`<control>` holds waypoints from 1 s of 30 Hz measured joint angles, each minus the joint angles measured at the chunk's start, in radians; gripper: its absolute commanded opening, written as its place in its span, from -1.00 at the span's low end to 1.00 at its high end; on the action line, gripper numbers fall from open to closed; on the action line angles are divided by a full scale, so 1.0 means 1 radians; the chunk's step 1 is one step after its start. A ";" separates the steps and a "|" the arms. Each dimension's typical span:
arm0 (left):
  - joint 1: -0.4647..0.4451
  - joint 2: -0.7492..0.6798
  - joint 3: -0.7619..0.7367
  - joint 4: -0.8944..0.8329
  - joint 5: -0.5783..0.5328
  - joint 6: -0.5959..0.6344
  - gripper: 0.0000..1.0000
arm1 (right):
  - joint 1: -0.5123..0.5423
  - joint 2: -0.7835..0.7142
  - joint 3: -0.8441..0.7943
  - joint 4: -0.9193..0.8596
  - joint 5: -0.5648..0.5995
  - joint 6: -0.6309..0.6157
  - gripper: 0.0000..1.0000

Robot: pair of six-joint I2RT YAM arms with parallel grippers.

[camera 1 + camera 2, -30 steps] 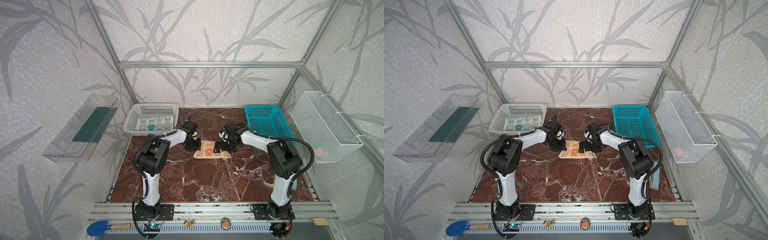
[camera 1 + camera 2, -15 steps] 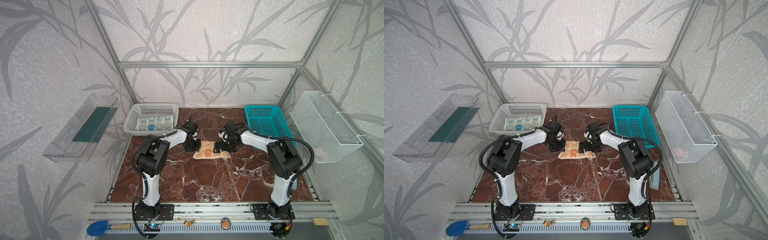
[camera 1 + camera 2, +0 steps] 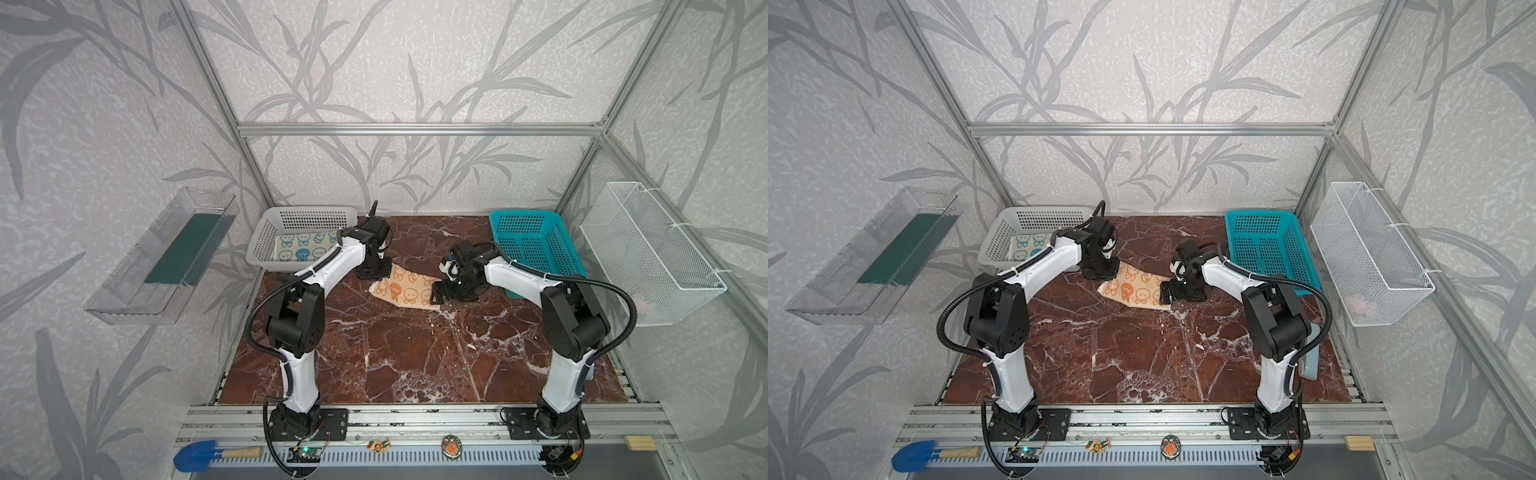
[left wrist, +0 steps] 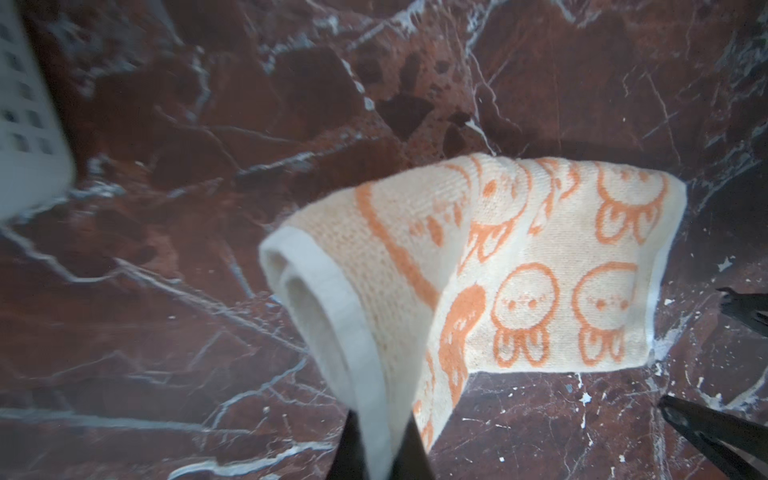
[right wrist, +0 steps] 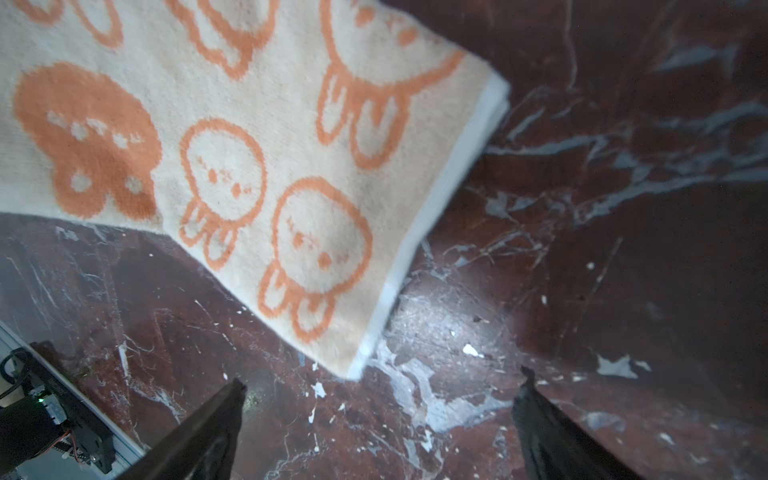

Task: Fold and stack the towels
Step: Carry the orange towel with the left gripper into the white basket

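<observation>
Top views: you have the orange towel [image 3: 409, 289] on the marble table [image 3: 415, 353], near the back. It lies between the two arms, roughly midway between the white basket [image 3: 266, 243] and the teal basket [image 3: 536, 249]. Its left end is raised off the table into the left gripper [image 3: 379, 272], and its right end lies flat. The right gripper [image 3: 438, 291] sits low at the towel's right edge, and from here you cannot tell whether it touches. A blue towel [image 3: 305, 247] lies in the white basket.

Left wrist: your left gripper [image 4: 380, 451] has its fingers [image 4: 349, 444] clamped together on the towel's pale hem. The doubled cloth slopes from them down to the marble. Two dark fingertips [image 4: 739, 307] of the right gripper show just beside the towel's far edge, spread from each other. A corner of the white basket sits at the frame edge.

Right wrist: your right gripper [image 5: 380, 395] holds its fingers [image 5: 232, 399] wide apart, with only bare marble between them. The towel's corner lies just ahead of the gap, on the table and outside the fingers.
</observation>
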 measured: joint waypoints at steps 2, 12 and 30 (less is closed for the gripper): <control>0.012 0.004 0.048 -0.040 -0.038 0.021 -1.00 | 0.000 -0.002 0.042 -0.010 0.000 -0.004 0.98; 0.079 0.151 0.497 -0.268 -0.275 0.141 -1.00 | 0.009 -0.010 0.222 0.013 -0.035 -0.010 0.98; 0.231 0.265 0.781 -0.335 -0.370 0.246 -1.00 | 0.082 0.096 0.582 0.060 -0.044 -0.025 0.98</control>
